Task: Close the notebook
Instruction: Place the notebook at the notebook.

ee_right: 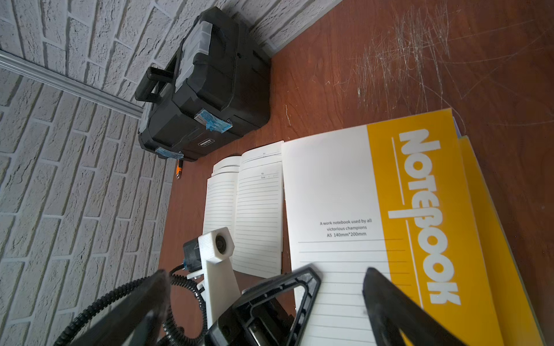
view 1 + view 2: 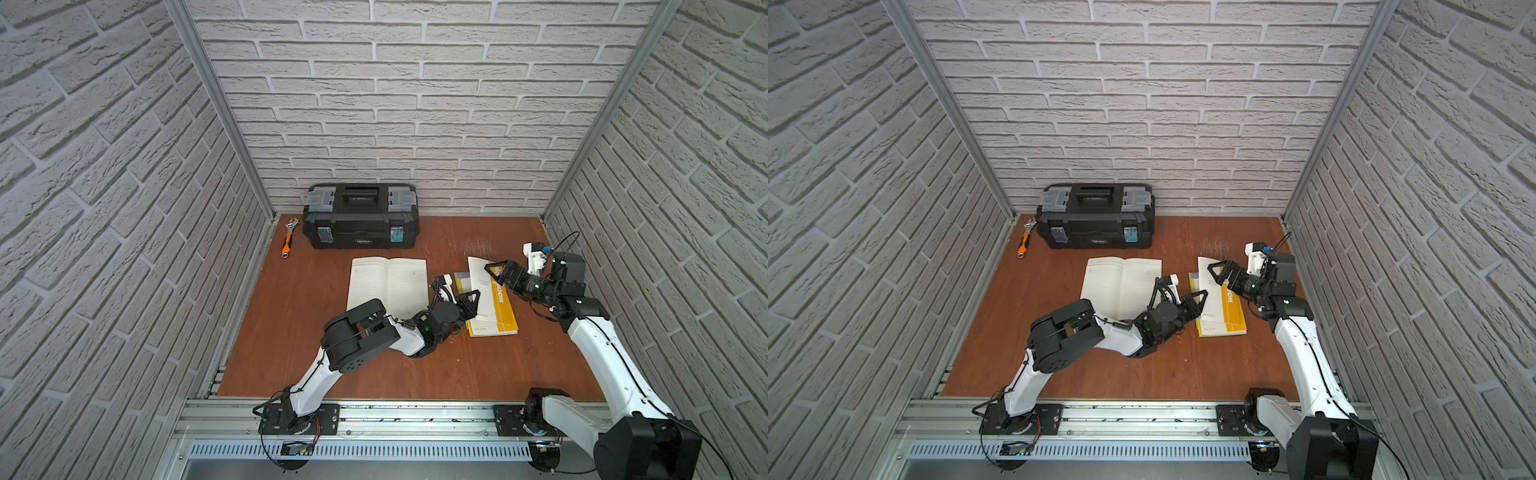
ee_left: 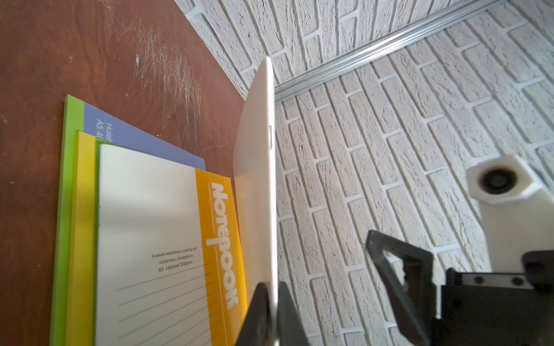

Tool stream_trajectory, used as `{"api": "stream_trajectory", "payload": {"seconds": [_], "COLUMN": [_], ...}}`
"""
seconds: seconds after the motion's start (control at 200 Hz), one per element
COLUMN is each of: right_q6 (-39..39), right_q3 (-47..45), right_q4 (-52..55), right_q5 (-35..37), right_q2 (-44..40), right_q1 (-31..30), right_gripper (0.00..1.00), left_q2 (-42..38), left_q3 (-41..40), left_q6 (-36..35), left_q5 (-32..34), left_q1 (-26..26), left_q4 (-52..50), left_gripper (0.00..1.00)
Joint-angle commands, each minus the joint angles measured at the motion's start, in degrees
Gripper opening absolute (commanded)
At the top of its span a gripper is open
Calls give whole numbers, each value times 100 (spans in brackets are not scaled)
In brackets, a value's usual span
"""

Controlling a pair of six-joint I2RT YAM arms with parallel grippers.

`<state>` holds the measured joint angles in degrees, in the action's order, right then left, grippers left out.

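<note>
A notebook (image 2: 478, 274) with a white cover and a yellow band tops a stack at the right of the table. My left gripper (image 2: 473, 297) (image 3: 271, 287) is shut on the left edge of its thin cream cover (image 3: 257, 149). That cover shows edge-on, lifted off a flat, identical cover (image 3: 150, 209) beneath. The printed cover (image 1: 329, 194) faces the right wrist camera. My right gripper (image 2: 492, 270) (image 1: 265, 271) hangs open just above the stack, holding nothing. A second notebook (image 2: 388, 282) (image 1: 257, 209) lies open and flat at the centre, showing lined pages.
A black toolbox (image 2: 360, 216) stands against the back wall, with an orange-handled wrench (image 2: 288, 239) to its left. Green (image 3: 69, 179) and blue (image 3: 135, 134) notebooks lie at the bottom of the stack. Brick walls close in three sides of the brown table (image 2: 374, 365).
</note>
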<state>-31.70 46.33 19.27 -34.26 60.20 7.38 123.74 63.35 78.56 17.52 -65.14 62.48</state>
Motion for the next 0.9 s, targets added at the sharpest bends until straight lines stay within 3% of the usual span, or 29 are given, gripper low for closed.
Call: {"api": "stream_trajectory", "payload": {"seconds": [0.0,0.16,0.53,0.895], "right_q6": [-7,66,124,323], "right_q3": [-143,-196,-648,-918], "right_q4": [-322,-300,-677,-1053], "right_q5": [-97,-126,31,74], "right_q2": [15,62,290,933], "right_q1": [36,40,34,35], "right_gripper": [100,100,100,100], "left_q2": [193,364,653,831], "left_q3": [-59,-121,-152,-95], "left_q6": [384,842,1519,1644], "left_q5": [404,741,837,813], "left_q1": [-85,-203,-268,-297], "left_q4": [825,927,881,845], "left_gripper": [8,7,6,6]}}
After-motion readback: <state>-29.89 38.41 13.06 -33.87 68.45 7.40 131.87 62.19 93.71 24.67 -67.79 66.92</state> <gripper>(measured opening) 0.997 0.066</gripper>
